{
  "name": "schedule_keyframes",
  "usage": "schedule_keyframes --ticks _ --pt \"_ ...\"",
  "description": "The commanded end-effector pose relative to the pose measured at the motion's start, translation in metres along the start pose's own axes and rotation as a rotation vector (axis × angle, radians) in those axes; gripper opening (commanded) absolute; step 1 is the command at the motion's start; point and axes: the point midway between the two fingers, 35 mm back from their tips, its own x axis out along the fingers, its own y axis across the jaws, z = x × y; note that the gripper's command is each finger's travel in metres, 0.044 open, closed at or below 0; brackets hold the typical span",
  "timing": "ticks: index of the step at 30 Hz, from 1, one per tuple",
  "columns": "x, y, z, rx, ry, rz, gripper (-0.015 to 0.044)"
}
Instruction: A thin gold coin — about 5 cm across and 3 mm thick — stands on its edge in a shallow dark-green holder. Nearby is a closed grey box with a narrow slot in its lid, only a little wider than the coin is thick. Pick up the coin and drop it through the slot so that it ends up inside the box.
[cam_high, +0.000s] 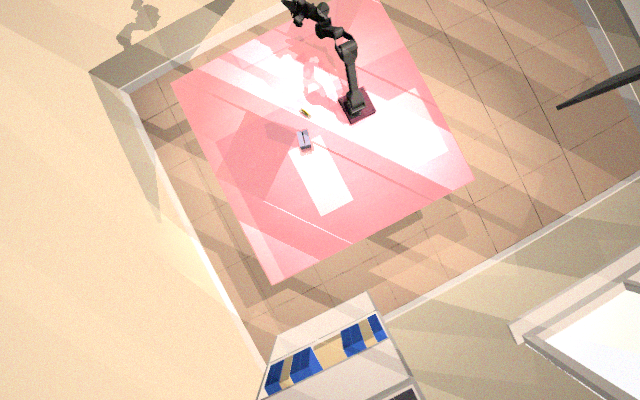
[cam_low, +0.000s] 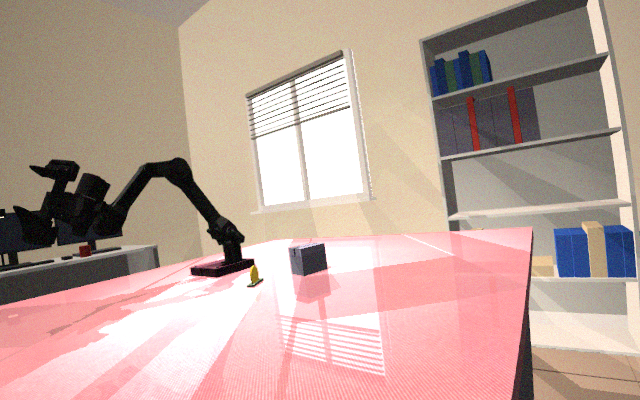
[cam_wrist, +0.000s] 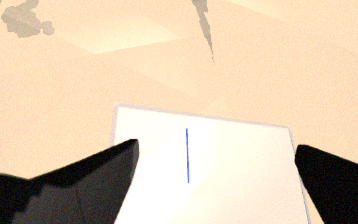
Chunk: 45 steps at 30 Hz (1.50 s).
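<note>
The gold coin (cam_high: 304, 112) (cam_low: 254, 275) stands on edge in its dark-green holder (cam_low: 254, 284) on the table. The closed grey box (cam_high: 305, 142) (cam_low: 310, 260) stands near it; its lid's dark slot shows in the top view. My gripper (cam_high: 290, 13) (cam_low: 23, 187) (cam_wrist: 216, 150) is open and empty, with its fingers wide apart. It is raised high above the table, well away from the coin and the box. The wrist view shows neither coin nor box.
The pink table (cam_high: 295, 255) (cam_low: 450, 320) has bright sun patches. The arm's base (cam_high: 368, 111) (cam_low: 206, 270) stands beside the coin and box. The wrist view faces a wall and a white board (cam_wrist: 250, 165) with a blue line. Shelves, a window and a desk are around the room.
</note>
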Motion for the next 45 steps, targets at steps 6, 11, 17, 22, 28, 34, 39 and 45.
schedule_keyframes --ticks 6,11,17,22,28,34,39,45 --pt "0.036 0.017 0.051 0.471 0.003 0.163 0.0242" --pt "0.054 0.034 0.122 0.943 0.056 0.394 0.0161" --pt "0.046 0.043 0.200 1.333 0.183 0.664 0.0161" --pt "0.027 0.047 0.255 1.530 0.323 0.865 0.0161" --pt "-0.014 0.044 0.317 1.687 0.566 1.115 0.0161" --pt "-0.070 0.032 0.366 1.728 0.875 1.328 0.0161" --pt "-0.125 0.014 0.392 1.669 1.167 1.449 0.0161" --pt "-0.195 -0.015 0.405 1.495 1.522 1.494 0.0161"
